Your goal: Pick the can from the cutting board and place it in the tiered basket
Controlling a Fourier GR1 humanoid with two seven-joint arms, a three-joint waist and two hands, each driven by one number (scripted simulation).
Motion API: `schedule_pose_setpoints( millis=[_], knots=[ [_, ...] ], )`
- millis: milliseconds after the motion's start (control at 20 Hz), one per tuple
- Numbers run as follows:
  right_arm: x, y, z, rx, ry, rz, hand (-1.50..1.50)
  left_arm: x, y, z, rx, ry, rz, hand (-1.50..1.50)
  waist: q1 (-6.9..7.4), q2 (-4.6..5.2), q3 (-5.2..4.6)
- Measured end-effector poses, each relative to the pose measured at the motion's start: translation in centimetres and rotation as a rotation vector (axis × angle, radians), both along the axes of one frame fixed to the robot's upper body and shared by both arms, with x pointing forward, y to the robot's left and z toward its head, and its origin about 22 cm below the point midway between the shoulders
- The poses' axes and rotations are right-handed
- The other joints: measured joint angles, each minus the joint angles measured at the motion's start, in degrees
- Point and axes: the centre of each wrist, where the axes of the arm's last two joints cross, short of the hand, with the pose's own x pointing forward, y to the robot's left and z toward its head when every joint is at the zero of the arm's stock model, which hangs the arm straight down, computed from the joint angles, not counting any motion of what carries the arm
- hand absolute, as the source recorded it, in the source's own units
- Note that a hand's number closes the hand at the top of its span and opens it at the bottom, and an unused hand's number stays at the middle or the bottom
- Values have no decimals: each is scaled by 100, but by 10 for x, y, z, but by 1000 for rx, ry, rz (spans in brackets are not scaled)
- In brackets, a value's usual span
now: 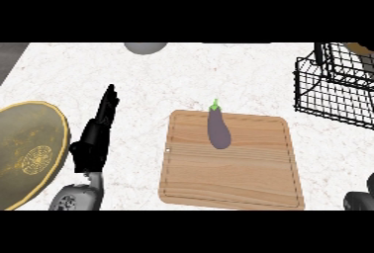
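A wooden cutting board (234, 173) lies in the middle of the counter. On its upper part rests a purple eggplant (217, 129) with a green stem; no can shows on the board. The black wire tiered basket (336, 84) stands at the upper right. My left hand (95, 136) is left of the board, fingers straight and pointing away, holding nothing. Only a dark sliver of my right hand (361, 197) shows at the lower right edge, right of the board.
A large golden round plate (25, 153) sits at the left edge, beside my left forearm. A grey rounded object (145, 47) peeks in at the top edge. The counter is white marble.
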Motion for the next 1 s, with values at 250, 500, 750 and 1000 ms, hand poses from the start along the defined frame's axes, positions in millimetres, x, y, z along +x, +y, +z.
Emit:
schedule_pose_setpoints(
  millis=[250, 500, 750, 1000],
  knots=[
    [24, -21, 3, -32, 9, -49, 150, 3, 0, 1, -6, 2, -1, 0, 13, 10, 2],
    [43, -54, -5, -73, 13, -75, 150, 3, 4, 2, -7, 3, -6, 0, 16, 15, 4],
    [59, -83, -28, -109, 24, -92, 150, 8, 1, 1, -8, 3, -7, 0, 12, 16, 3],
    [70, -107, -49, 22, -6, -146, -150, 4, 6, 4, -1, -5, -6, 0, 30, 18, 7]
  ],
)
